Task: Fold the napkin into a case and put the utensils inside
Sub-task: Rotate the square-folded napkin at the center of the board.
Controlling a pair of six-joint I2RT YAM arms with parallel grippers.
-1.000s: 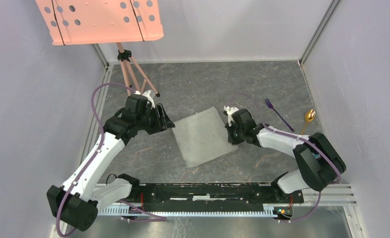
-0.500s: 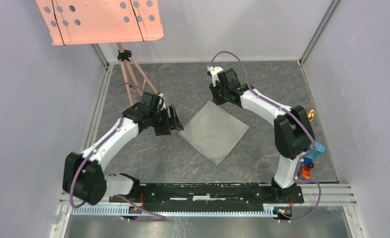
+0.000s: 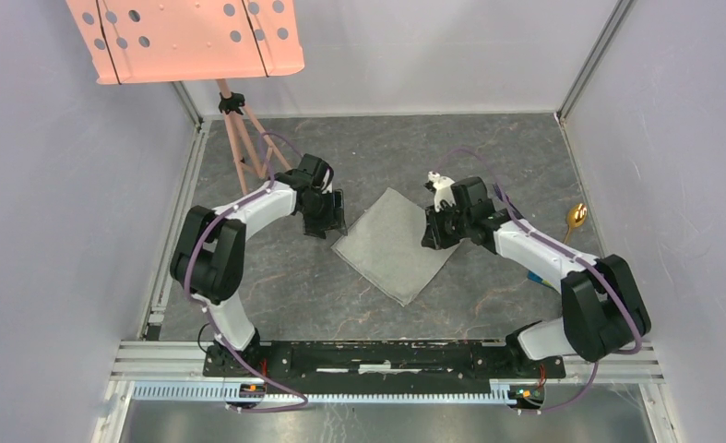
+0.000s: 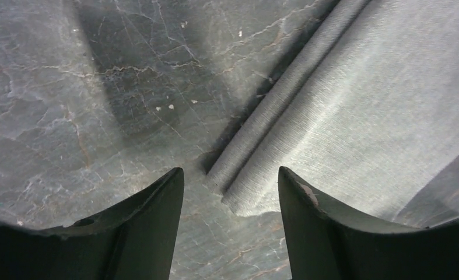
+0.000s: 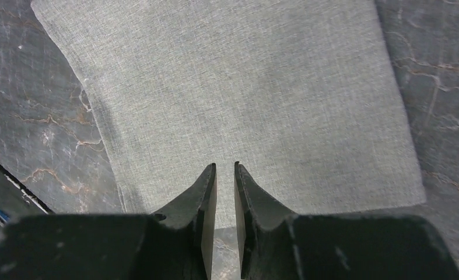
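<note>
Dark marbled desk (image 3: 488,148) is enclosed by pale walls (image 3: 54,231). Grey napkin (image 3: 396,245) is laid centrally. Left hand (image 4: 231,178) is held wide open at its corner; right hand (image 5: 225,169) is narrowly parted, empty.

Top cam sits high up, above and behind the arm bases (image 3: 377,355), tilted down and forward so it takes in the whole table (image 3: 359,148). That's the wide one. Left wrist cam is mounted right behind the left gripper (image 4: 230,175), super close, looking down between its two fingers at one corner of the napkin (image 4: 355,99) plus some bare table. Right wrist cam does the same over the right gripper (image 5: 225,169), also close, with cloth filling most of its frame. All three share the napkin. The two wrist views catch it from opposite sides.
</note>
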